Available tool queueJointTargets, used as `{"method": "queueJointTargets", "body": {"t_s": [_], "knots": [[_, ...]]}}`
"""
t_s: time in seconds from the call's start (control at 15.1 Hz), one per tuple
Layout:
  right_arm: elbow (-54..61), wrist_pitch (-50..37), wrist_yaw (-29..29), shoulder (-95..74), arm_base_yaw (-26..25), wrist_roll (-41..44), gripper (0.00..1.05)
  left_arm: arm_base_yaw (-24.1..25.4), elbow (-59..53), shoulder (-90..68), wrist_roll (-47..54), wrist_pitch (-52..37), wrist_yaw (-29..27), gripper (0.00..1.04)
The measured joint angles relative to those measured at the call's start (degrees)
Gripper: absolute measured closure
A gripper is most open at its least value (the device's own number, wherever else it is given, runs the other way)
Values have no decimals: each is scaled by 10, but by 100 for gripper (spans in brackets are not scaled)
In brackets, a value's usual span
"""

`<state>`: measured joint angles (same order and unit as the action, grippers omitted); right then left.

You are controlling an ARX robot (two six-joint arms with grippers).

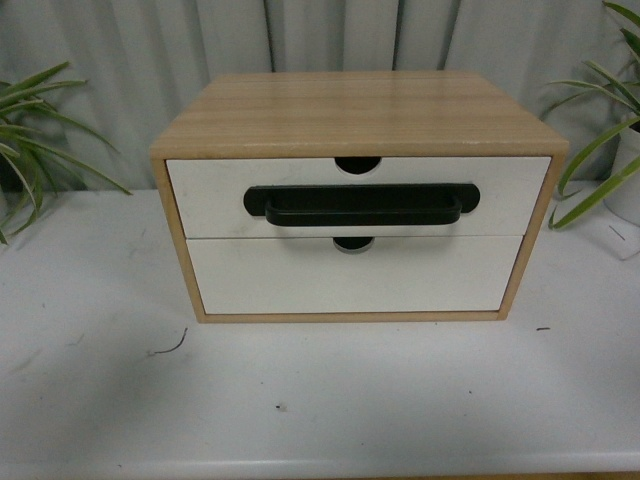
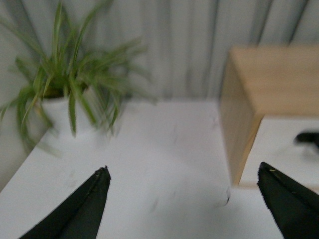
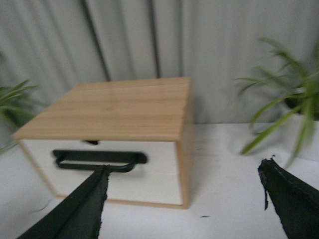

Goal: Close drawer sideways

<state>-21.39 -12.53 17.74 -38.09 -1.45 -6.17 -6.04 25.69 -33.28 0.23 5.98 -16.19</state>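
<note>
The drawer (image 1: 210, 195) is the upper of two in a light wood cabinet (image 1: 355, 110) on the white table. Its white front carries a long black bar handle (image 1: 360, 205) and a half-round notch (image 1: 357, 164) in the top edge. Its front looks about flush with the cabinet frame. Neither arm shows in the front view. My left gripper (image 2: 183, 174) is open over the table beside the cabinet's left side (image 2: 239, 124). My right gripper (image 3: 183, 172) is open in front of the cabinet's right corner, apart from the drawer (image 3: 149, 149) and handle (image 3: 99, 158).
A plain white handleless drawer front (image 1: 355, 275) sits below the drawer. Potted plants stand left (image 1: 30, 130) and right (image 1: 610, 150) of the cabinet, against a grey pleated curtain. White table (image 1: 320, 400) stretches in front of the cabinet.
</note>
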Motion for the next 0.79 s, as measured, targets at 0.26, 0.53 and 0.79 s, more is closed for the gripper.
{"method": "queueJointTargets", "body": {"t_s": [0.26,0.53,0.79], "knots": [[123,6,-176,167,14,58,82,59,-163,147,-1,-146,162,86],[162,14,-176,216,14,60,103,59,-203,193,-1,-142,162,103],[181,31,-176,252,14,60,103,59,-222,224,-1,-133,162,103]]}}
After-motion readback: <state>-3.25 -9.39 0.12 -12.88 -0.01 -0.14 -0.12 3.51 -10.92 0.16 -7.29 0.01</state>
